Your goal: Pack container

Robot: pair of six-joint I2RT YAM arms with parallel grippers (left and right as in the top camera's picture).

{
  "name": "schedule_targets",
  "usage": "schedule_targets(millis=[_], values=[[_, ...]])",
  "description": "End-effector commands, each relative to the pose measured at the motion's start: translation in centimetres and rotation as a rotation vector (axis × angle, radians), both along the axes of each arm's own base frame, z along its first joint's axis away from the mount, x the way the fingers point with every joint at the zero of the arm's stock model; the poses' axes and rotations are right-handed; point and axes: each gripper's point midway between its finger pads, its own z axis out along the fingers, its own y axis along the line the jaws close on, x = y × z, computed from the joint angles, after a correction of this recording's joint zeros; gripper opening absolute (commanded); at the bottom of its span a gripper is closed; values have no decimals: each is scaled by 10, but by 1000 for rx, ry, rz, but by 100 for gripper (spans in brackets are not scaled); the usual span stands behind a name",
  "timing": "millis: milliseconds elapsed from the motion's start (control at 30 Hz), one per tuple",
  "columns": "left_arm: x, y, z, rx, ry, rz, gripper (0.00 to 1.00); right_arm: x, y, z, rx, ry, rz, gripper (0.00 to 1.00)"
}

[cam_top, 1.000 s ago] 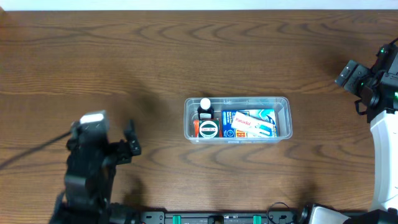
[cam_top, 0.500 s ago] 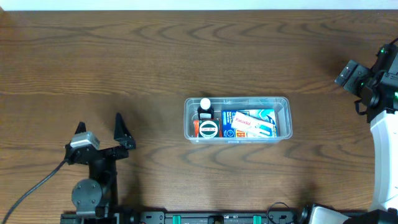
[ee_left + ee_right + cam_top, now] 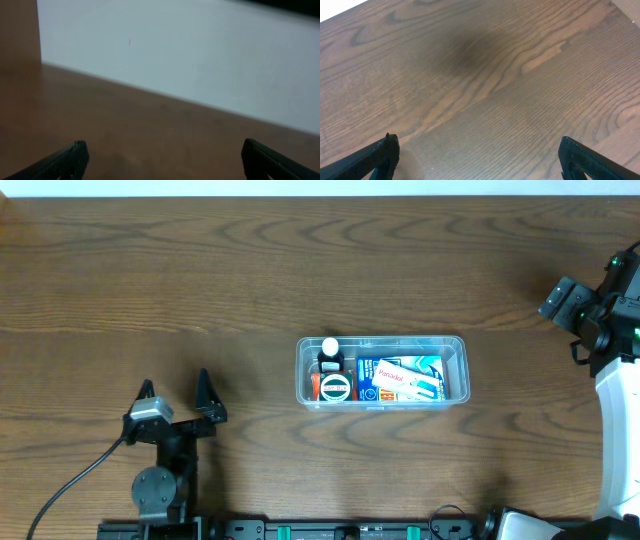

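Observation:
The clear plastic container (image 3: 455, 372) sits at the middle of the wooden table. It holds a blue and white medicine box (image 3: 400, 378), a round tin (image 3: 333, 387) and a small dark bottle with a white cap (image 3: 330, 352). My left gripper (image 3: 177, 391) is open and empty at the front left, well apart from the container; its wrist view (image 3: 160, 156) shows only table and a pale wall. My right gripper (image 3: 563, 300) is at the far right edge; its wrist view (image 3: 477, 156) shows wide-apart fingers over bare wood.
The wooden table (image 3: 200, 270) spreads all round the container. The left arm's cable (image 3: 70, 480) trails off to the front left. The right arm's white body (image 3: 620, 430) stands along the right edge.
My left arm has drawn back and folded down near the front edge, its open fingers now pointing toward the far side. The right arm and the container have not moved.

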Motion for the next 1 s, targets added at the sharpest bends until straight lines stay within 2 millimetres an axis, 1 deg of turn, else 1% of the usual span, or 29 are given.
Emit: schedule_targets(millis=[0, 133, 400, 967], values=[[1, -1, -22, -1, 63, -7, 98, 1, -3, 5, 3, -15, -15, 99], [-2, -1, -46, -4, 162, -7, 98, 1, -3, 5, 4, -15, -16, 99], [-1, -1, -51, -4, 183, -7, 98, 1, -3, 5, 3, -15, -15, 99], [-1, -1, -51, -4, 183, -7, 98, 1, -3, 5, 3, -15, -15, 99]])
